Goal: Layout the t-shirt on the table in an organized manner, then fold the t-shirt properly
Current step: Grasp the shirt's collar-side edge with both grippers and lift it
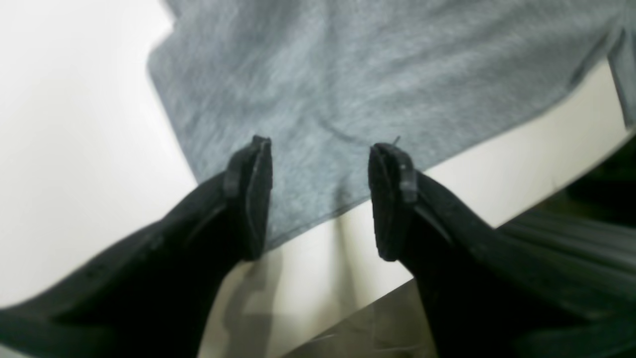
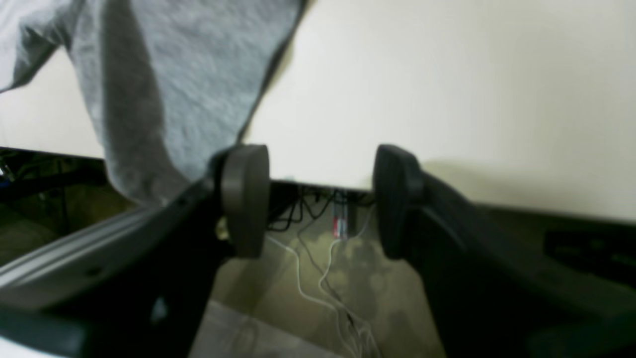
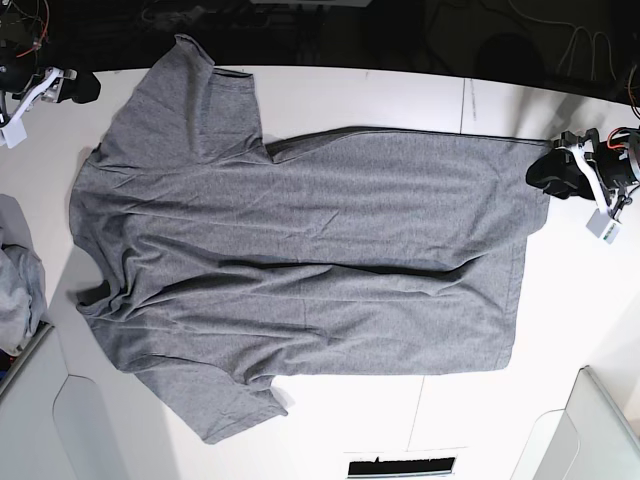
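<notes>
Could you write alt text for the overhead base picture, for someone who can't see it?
A grey t-shirt lies spread flat across a white table, sleeves on the left, hem on the right. A robot gripper sits at each far corner.

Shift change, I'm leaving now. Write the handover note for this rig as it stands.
Left gripper: open, empty, over the t-shirt hem at the table edge.
Right gripper: open, empty, at the table edge beside a sleeve that hangs over it.
T-shirt: spread flat across the table, some wrinkles.
Pale cloth bundle lies at the base view's left edge.
Done: layout, roughly.
Left: smoothing, all folds.
</notes>
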